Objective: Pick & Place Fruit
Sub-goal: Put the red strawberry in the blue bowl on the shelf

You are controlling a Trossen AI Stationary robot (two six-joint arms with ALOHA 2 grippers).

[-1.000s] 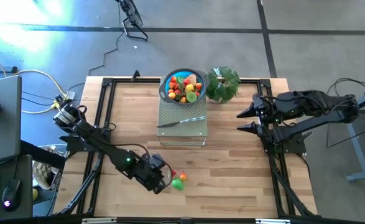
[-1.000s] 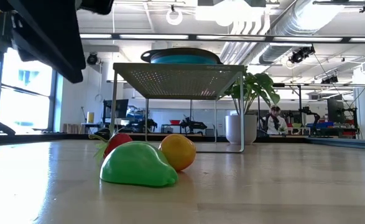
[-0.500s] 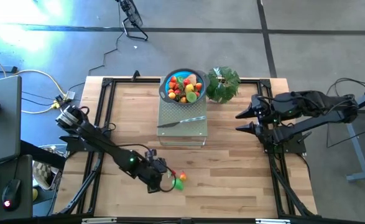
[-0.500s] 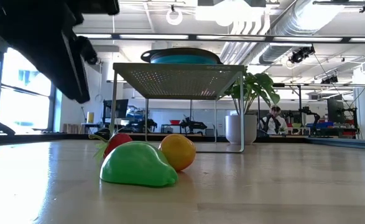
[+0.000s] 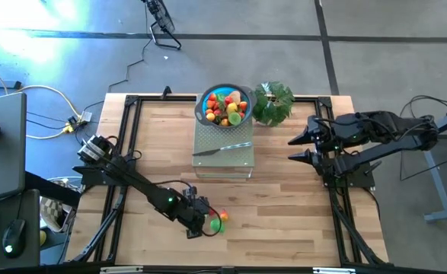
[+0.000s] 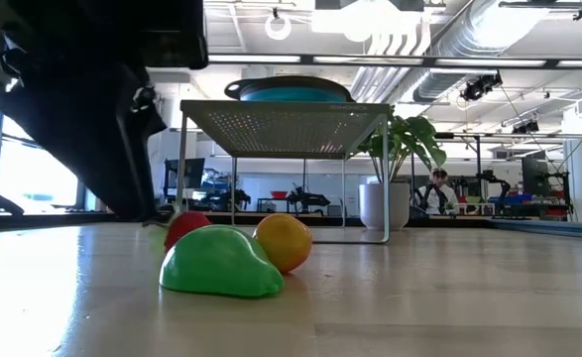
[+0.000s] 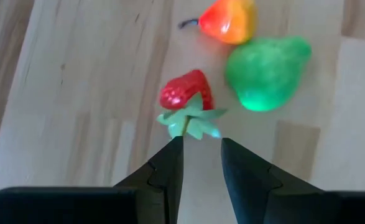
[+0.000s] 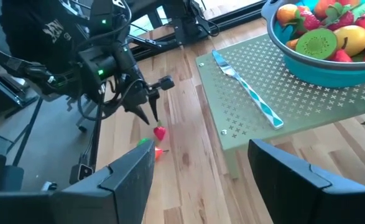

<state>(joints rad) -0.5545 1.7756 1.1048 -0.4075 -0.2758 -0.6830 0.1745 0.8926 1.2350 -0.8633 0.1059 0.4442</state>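
Three toy fruit lie on the wooden table near its front edge: a red strawberry (image 7: pixel 185 93) with a green leaf cap (image 7: pixel 191 121), an orange fruit (image 7: pixel 229 22) and a green pear (image 7: pixel 266 71). My left gripper (image 7: pixel 201 142) points steeply down just short of the leaf cap, open by a narrow gap with nothing between its fingers. In the high view it (image 5: pixel 202 222) partly covers the strawberry beside the pear (image 5: pixel 217 226). In the low view the strawberry (image 6: pixel 186 226) lies behind the pear (image 6: pixel 219 263). My right gripper (image 5: pixel 299 147) waits open above the table's right side. My left gripper comes at the strawberry slanting down from the table's left. Its fingertips (image 7: pixel 176 144) stand at the tip of the leaf cap (image 7: pixel 185 127). I cannot tell whether they touch it. The strawberry lies on the table.
A blue bowl (image 5: pixel 205 110) full of fruit stands on a green perforated stand (image 5: pixel 223 160) at the back middle, with a knife (image 5: pixel 221 148) lying on the stand. A leafy plant (image 5: pixel 272 103) is to the bowl's right. Bare wood lies between the stand and the loose fruit.
My left gripper has come down and a little toward the table's right, onto the strawberry, rolling about its own axis as it sank. The gap between its fingers shows no change. The three fruit have stayed where they were.
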